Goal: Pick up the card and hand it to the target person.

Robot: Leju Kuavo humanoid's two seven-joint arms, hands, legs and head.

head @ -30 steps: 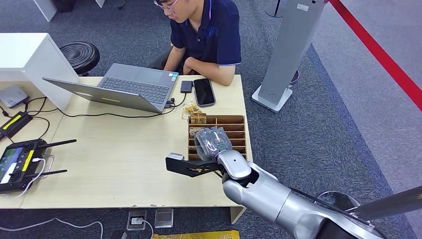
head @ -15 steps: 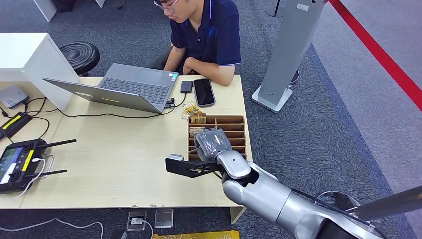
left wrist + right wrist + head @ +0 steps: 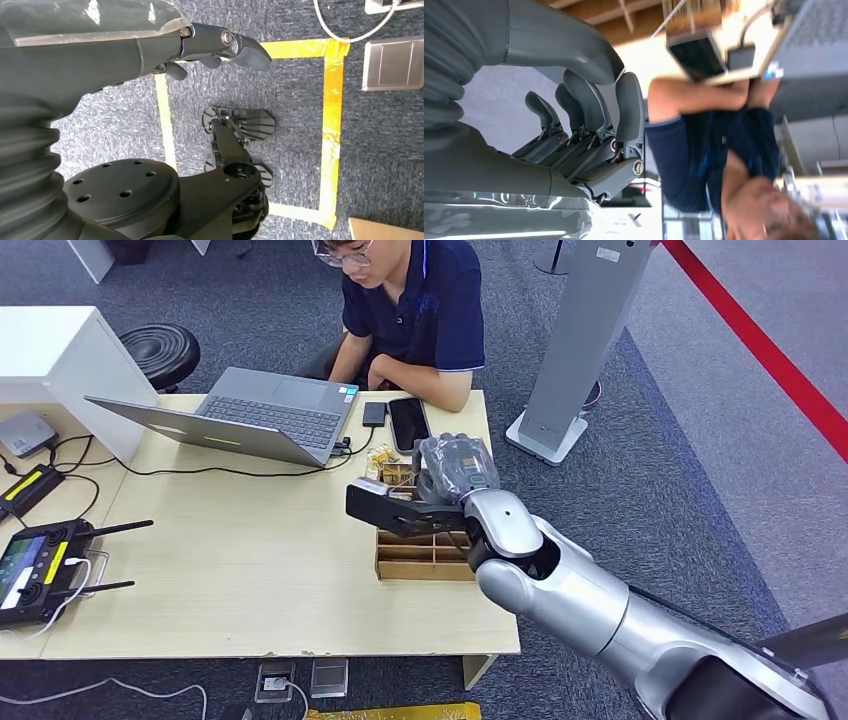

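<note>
Right arm, against a second ago: it has lifted off the near half of the wooden tray and shifted a little; the right hand now hangs over the tray's far end.
Left hand: hangs low over grey carpet and yellow floor tape, with its fingers held out straight and nothing in them.
Remote controller: lies at the table's left edge, antennas pointing right.
Laptop: open on the far side of the table, with a black cable trailing along its front.
Phone: lies dark and flat, near the person's folded forearm, between the laptop and the right hand.
Wooden tray: a slotted box at the table's right edge, its near slots bare and its far part under the hand.
Card: cannot be picked out. Small yellow-gold pieces lie at the tray's far end, just beside the hand.
Right hand's grasp: its fingers are bent close together opposite the thumb. Whether anything is pinched there cannot be told.
Person: seated behind the table in a dark blue shirt.
</note>
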